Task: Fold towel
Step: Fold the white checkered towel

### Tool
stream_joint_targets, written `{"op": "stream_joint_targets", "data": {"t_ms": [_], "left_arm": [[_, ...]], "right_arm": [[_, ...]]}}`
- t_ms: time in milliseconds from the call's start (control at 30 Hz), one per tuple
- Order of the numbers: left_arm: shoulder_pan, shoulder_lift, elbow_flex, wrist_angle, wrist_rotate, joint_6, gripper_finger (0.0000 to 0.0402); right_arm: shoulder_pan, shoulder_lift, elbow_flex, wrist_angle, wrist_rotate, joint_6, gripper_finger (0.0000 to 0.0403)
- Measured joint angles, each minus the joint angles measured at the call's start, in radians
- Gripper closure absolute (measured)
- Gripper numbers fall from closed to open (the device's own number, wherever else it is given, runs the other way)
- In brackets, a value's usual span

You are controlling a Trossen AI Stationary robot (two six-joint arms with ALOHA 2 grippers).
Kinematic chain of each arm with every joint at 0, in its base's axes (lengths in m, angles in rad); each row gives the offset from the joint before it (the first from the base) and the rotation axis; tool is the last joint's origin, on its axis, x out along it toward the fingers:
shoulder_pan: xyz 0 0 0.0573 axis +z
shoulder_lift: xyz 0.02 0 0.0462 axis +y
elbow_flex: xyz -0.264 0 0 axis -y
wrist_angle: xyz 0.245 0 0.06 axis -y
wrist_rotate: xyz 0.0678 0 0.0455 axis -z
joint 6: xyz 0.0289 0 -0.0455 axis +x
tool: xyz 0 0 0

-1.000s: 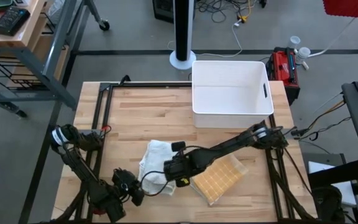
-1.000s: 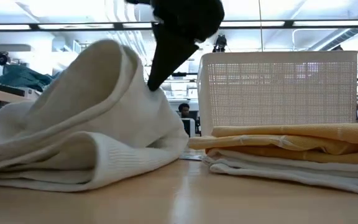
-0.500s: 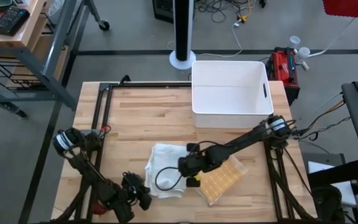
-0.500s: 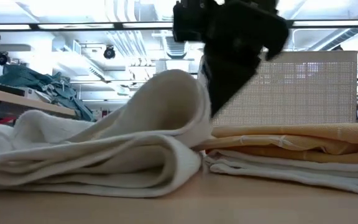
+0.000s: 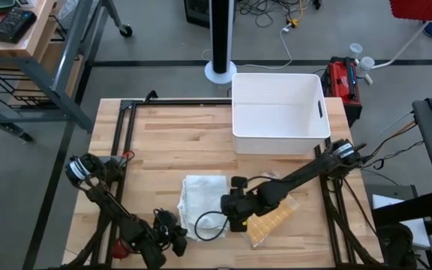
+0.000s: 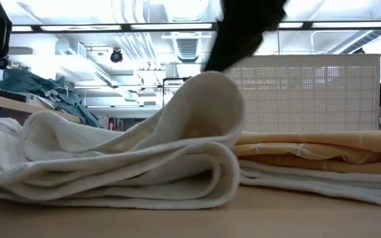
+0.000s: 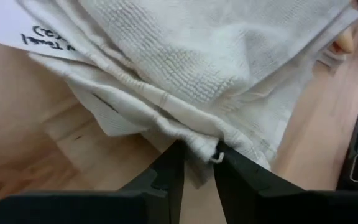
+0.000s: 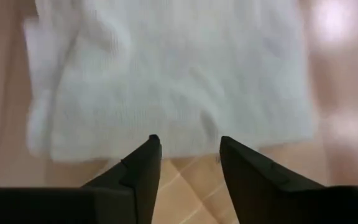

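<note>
White terry towel [image 5: 203, 195] is lying folded in soft layers near the counter's [image 5: 171, 135] front edge, beside a yellow folded towel [image 5: 270, 219]. Left gripper [image 7: 197, 163] is pinching its hem corner; right gripper [image 8: 190, 149] is hovering above, jaws apart. Light, limp, non-slippery: best taken at corners.

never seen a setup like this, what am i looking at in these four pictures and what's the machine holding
It is a robot with two dark arms at a wooden table, each ending in two fingers. One picture looks straight down, one looks level across the tabletop, and two come from cameras on the wrists. On the table lie a white towel, partly folded, a yellow towel beside it, and a white bin farther back. The left gripper pinches the white towel's edge. The right gripper hangs open just off the towel's edge, holding nothing.
</note>
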Motion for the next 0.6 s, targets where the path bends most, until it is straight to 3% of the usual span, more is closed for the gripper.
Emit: {"op": "stream_joint_targets", "data": {"t_ms": [167, 367, 600], "left_arm": [[0.015, 0.01, 0.0, 0.062, 0.023, 0.071, 0.0326], [0.025, 0.01, 0.0, 0.063, 0.051, 0.092, 0.0326], [0.028, 0.01, 0.0, 0.071, 0.052, 0.144, 0.0326]], "right_arm": [[0.019, -0.017, 0.001, 0.153, 0.01, -0.03, 0.0238], [0.038, 0.062, 0.002, 0.373, -0.046, -0.08, 0.0241], [0.039, 0.138, 0.021, 0.398, -0.047, -0.052, 0.024]]}}
